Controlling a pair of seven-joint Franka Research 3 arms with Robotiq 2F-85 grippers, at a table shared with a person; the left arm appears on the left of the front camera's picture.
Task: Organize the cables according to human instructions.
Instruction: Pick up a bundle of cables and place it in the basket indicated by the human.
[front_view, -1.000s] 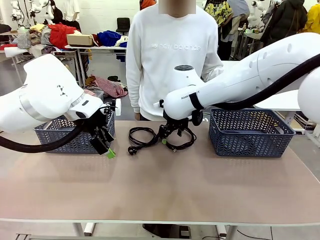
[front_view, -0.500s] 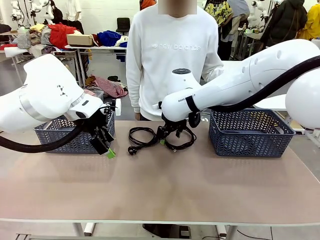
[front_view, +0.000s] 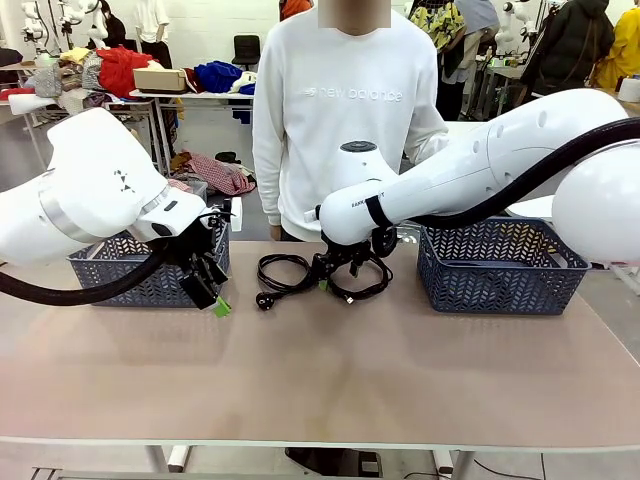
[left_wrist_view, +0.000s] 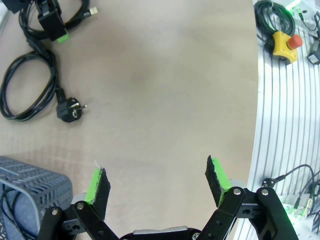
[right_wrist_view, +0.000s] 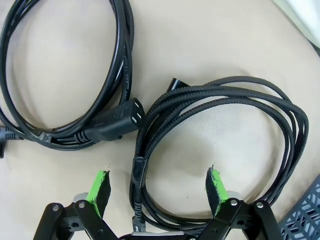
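Right arm: dipped and slid slightly toward my left over the last second, settling the right pincer (right_wrist_view: 157, 186) over the braided cable (right_wrist_view: 225, 100); the left arm has not budged.
Right pincer: spread wide with nothing clamped; one side of the braided coil, its strands gathered, runs up between the fingers, closer to one pad.
Left pincer (left_wrist_view: 157, 182): spread wide, empty, hovering over bare table with the left basket (left_wrist_view: 25, 182) just beside one finger.
Braided cable: a loose coil lying flat beneath and ahead of the right pincer, touching the smooth power cord (right_wrist_view: 75, 120), whose moulded connector (right_wrist_view: 117, 120) rests just past the fingertips.
Handling: I judge the coil light, limp and a little springy, its woven sheath giving the pads good bite. I would take it across the gathered strands already between the fingers; pinching one strand would likely let the loops spill, and the neighbouring cord could be dragged along.
Surface: smooth tan tabletop (front_view: 330, 380), flat and bare; the right basket (front_view: 500, 270) stands off to the right pincer's outer side.
Room: a person in a white sweatshirt (front_view: 345, 120) stands at the far edge, just beyond the right pincer; heaps of clothing crowd the tables behind.
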